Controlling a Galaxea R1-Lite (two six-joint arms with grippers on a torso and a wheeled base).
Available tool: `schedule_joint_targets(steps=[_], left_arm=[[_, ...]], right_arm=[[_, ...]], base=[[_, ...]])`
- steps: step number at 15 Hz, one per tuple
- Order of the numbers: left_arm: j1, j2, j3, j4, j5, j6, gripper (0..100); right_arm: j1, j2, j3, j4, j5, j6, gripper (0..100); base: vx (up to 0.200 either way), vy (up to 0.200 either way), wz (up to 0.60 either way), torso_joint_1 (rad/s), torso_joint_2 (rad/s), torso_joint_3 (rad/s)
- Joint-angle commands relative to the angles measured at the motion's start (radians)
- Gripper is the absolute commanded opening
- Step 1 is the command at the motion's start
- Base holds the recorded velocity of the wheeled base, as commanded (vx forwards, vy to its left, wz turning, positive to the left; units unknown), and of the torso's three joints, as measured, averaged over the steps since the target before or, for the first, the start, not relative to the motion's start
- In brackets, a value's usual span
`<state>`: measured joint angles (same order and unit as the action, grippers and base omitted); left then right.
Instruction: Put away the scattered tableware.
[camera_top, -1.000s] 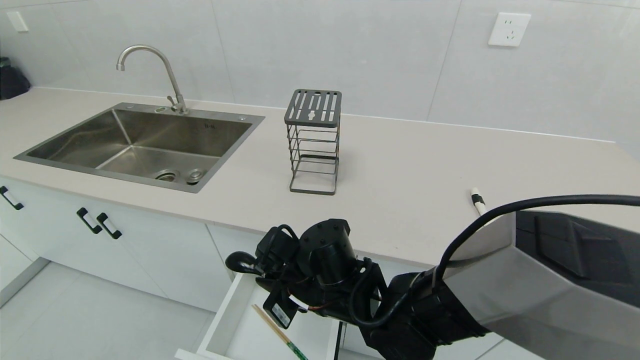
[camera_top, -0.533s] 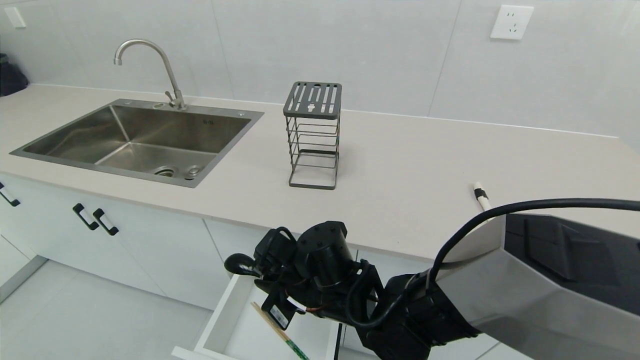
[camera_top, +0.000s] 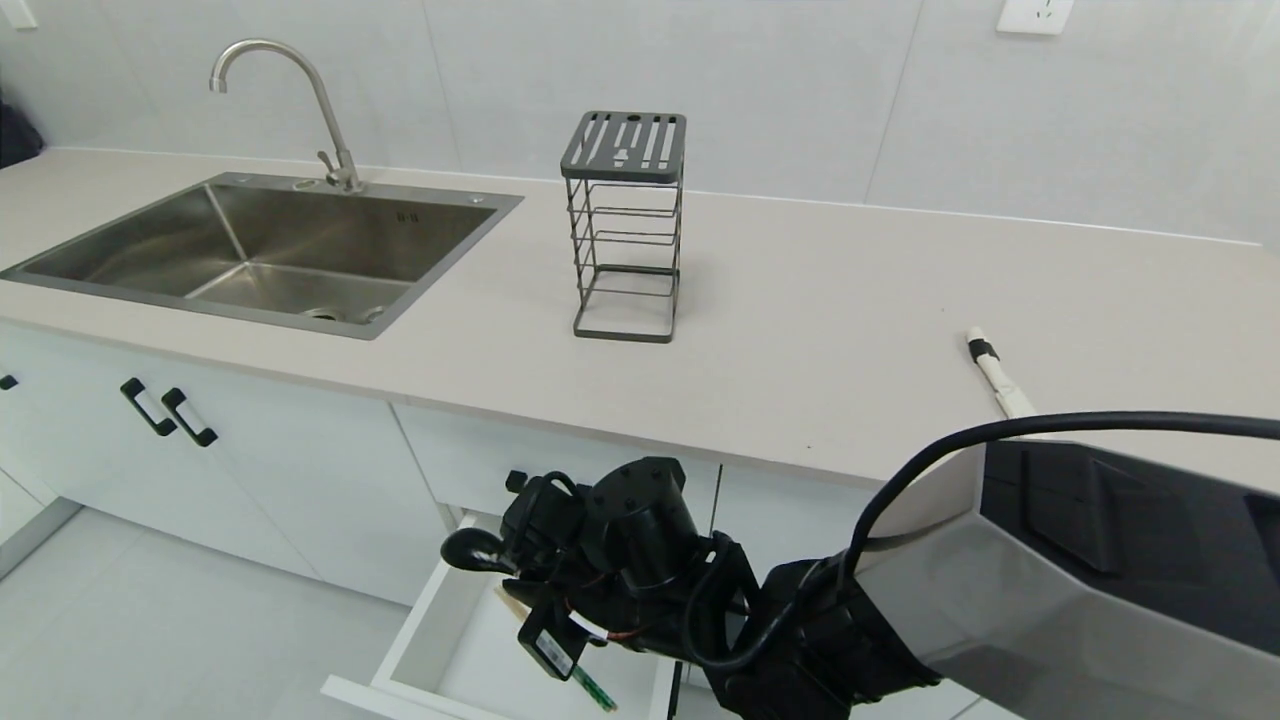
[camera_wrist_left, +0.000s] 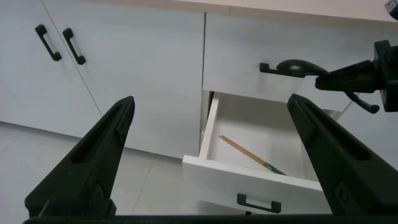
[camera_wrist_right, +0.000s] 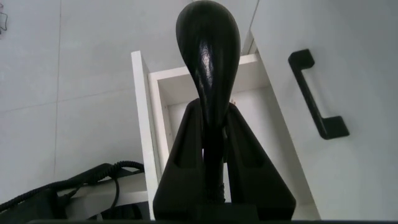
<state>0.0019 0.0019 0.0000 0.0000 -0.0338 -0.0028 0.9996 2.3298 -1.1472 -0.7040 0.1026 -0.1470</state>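
1. Right hand (camera_wrist_right: 212, 111): we find it closed on the handle of a black spoon (camera_wrist_right: 208, 43). The 2 fingers (camera_wrist_right: 186, 149) press the handle from either side, and the bowl juts out beyond the fingertips.

2. Spoon position: in the head view the spoon (camera_top: 468, 549) hangs in the right hand (camera_top: 503, 548) below the front edge of the tabletop (camera_top: 800, 330), in front of the cabinet face and above the open drawer (camera_top: 425, 630). The spoon touches neither the drawer nor the cabinet.

3. Drawer contents: the white drawer (camera_wrist_left: 208, 134) is pulled out. A thin wooden chopstick (camera_wrist_left: 249, 155) with a green end lies slantwise on its floor. In the head view the chopstick (camera_top: 590, 685) is partly covered by the right hand.

4. Left hand (camera_wrist_left: 210, 102): it is spread wide and grips nothing. It sits out in front of the cabinet, facing the open drawer.

5. Tabletop: a white utensil (camera_top: 990, 368) with a black band lies near the right end. Its near end is hidden by the right arm, so we cannot tell its type.

6. Other items: a dark wire rack (camera_top: 625, 230) stands upright mid-tabletop, and a steel sink (camera_top: 250, 250) with a curved tap (camera_top: 300, 95) is set in at the left.
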Motion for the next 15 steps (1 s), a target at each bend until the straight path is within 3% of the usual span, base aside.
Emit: schedule_joint_targets(steps=[1,7,15], left_arm=[[0.0,0.001,0.0,0.0,0.0,0.0,100],[0.0,0.001,0.0,0.0,0.0,0.0,100],[0.001,0.001,0.0,0.0,0.0,0.0,100]], right_arm=[[0.001,0.002,-0.002,-0.002,0.0,0.0,0],[0.008,0.016,-0.002,-0.005,0.017,0.001,0],[0.008,0.028,-0.016,-0.003,0.026,0.003,0]], base=[[0.0,0.0,0.0,-0.261,0.51,0.237],[0.0,0.0,0.0,-0.093,0.18,0.087],[0.0,0.0,0.0,-0.173,0.33,0.156]])
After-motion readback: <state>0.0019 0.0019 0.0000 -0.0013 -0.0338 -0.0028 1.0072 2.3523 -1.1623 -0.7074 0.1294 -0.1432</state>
